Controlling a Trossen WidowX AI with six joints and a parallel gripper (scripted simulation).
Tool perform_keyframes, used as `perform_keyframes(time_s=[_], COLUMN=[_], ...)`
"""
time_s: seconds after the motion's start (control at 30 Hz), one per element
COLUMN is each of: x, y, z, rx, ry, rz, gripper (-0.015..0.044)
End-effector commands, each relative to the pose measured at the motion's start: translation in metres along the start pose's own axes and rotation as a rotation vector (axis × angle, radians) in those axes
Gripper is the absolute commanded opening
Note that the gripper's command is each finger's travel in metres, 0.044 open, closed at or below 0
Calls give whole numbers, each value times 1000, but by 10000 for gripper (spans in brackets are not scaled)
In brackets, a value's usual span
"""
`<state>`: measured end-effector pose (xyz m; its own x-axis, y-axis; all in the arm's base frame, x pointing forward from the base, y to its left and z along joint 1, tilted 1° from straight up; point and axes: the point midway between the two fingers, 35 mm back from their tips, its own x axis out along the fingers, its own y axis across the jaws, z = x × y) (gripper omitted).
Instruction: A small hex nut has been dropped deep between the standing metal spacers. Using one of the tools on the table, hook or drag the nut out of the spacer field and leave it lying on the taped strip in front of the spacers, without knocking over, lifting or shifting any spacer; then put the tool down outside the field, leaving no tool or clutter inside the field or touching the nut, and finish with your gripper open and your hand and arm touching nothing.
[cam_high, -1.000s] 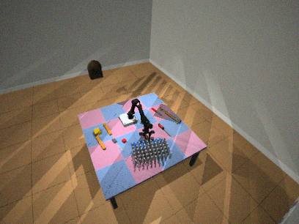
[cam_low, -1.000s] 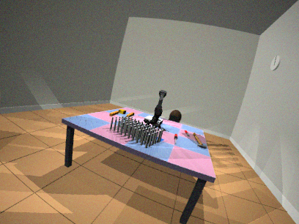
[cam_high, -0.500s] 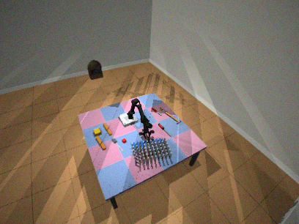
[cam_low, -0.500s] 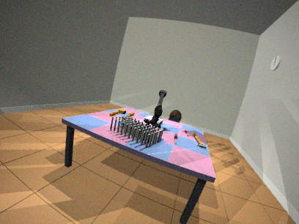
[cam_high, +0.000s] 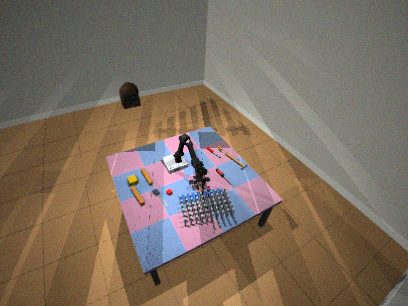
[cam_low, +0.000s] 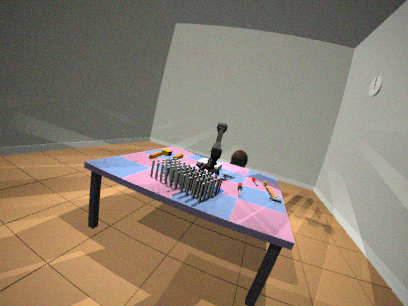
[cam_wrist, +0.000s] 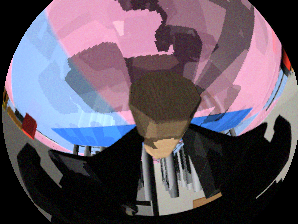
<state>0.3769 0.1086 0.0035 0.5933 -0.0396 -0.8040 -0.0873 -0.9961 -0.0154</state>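
My gripper (cam_high: 200, 186) (cam_wrist: 160, 127) is shut on a tool's brown, faceted wooden handle (cam_wrist: 164, 102), above the arm-side edge of the spacer field. The tool's working end cannot be made out. The metal spacers (cam_high: 206, 207) (cam_low: 190, 181) (cam_wrist: 172, 181) stand upright in several rows; no fallen one can be seen. The blue taped strip (cam_high: 188, 197) (cam_wrist: 75, 136) runs along the arm side of the field, partly hidden by the handle and fingers in the wrist view. The nut cannot be made out.
A red-handled screwdriver (cam_high: 219, 172) (cam_low: 240, 186) and a long orange-handled tool (cam_high: 234, 158) (cam_low: 270, 190) lie to one side. A red block (cam_high: 169, 191), a yellow block (cam_high: 132, 180) and orange bars (cam_high: 146, 176) lie on the other. The arm's white base (cam_high: 172, 164) stands behind.
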Motion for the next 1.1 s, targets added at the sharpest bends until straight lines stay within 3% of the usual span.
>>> perform_keyframes(time_s=[0.0, 1.07], x=[-3, -14], y=[1, 3], z=[3, 19], rx=[-3, -1], ry=[0, -3], rz=[-2, 0], gripper=[0, 0])
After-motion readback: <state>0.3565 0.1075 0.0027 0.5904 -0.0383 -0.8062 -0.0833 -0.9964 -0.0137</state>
